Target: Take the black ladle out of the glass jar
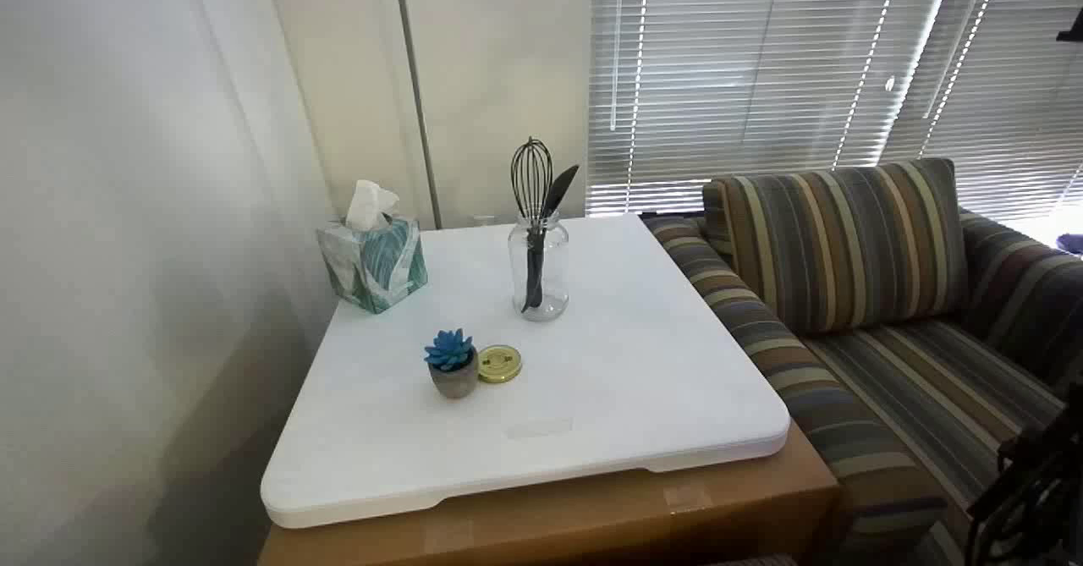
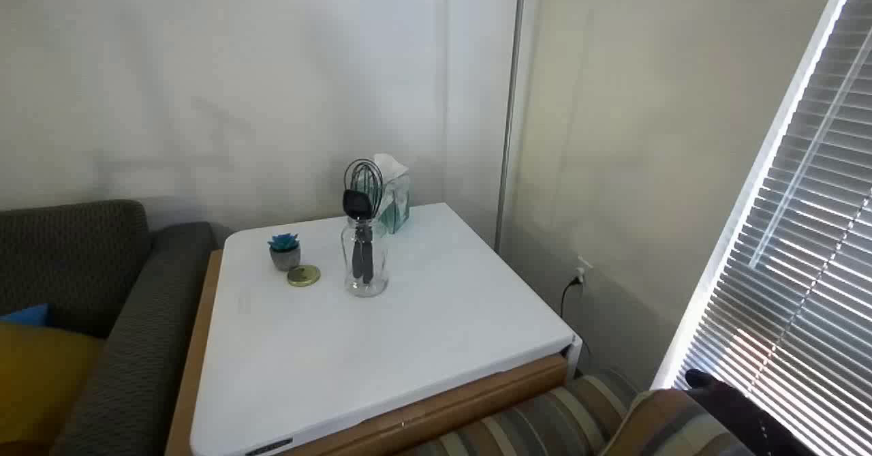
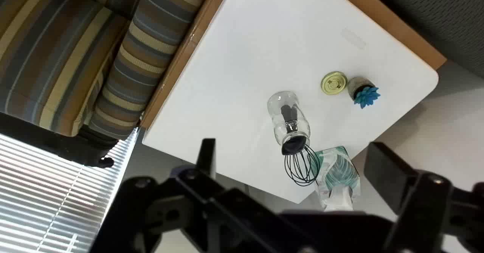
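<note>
Ladle (image 2: 357, 205) leaned scoop-up beside the whisk (image 1: 531, 178) in the glass jar (image 1: 555, 277), its tilt presumably set by the glass, while the gripper (image 3: 293, 166) hung well apart, spread wide with nothing held, likely to leave room for taking the exposed end.

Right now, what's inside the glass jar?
The black ladle and the whisk, handles down, heads above the rim. Where their handles overlap, the rear one is partly covered.

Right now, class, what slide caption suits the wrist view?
Open tool facing a glass jar holding a black ladle and balloon whisk.
</note>
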`<state>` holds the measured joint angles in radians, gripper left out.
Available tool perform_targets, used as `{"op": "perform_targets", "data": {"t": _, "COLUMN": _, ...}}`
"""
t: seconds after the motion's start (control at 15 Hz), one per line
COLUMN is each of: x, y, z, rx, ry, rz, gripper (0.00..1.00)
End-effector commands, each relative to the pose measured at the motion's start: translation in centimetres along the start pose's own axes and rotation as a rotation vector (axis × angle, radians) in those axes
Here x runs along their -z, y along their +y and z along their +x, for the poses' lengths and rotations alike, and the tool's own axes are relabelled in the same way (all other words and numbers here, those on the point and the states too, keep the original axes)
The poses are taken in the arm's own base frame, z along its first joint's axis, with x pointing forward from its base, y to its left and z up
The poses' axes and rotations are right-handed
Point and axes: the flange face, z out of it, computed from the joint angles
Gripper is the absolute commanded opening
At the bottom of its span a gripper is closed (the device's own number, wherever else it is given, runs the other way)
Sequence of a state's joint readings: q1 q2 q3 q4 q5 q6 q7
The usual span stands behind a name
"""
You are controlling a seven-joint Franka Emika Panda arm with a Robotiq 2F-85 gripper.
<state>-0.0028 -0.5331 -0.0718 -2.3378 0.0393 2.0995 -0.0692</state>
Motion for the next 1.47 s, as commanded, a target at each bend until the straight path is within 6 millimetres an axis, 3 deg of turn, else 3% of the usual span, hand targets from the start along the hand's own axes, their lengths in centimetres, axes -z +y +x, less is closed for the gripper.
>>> {"op": "perform_targets", "data": {"t": 0.0, "x": 0.0, "y": 0.0, "z": 0.0, "rx": 0.0, "ry": -0.001, "rz": 0.0, "gripper": 1.0}}
{"op": "perform_targets", "data": {"t": 0.47, "x": -1.0, "y": 0.2, "z": 2.2, "rx": -0.089, "ry": 0.092, "rz": -0.065, "gripper": 1.0}}
{"op": "perform_targets", "data": {"t": 1.13, "x": -8.7, "y": 0.0, "z": 8.3, "rx": -0.129, "ry": 0.083, "rz": -0.036, "gripper": 1.0}}
{"op": "perform_targets", "data": {"t": 1.4, "x": -11.3, "y": -0.3, "z": 10.7, "rx": -0.209, "ry": 0.079, "rz": 0.07, "gripper": 1.0}}
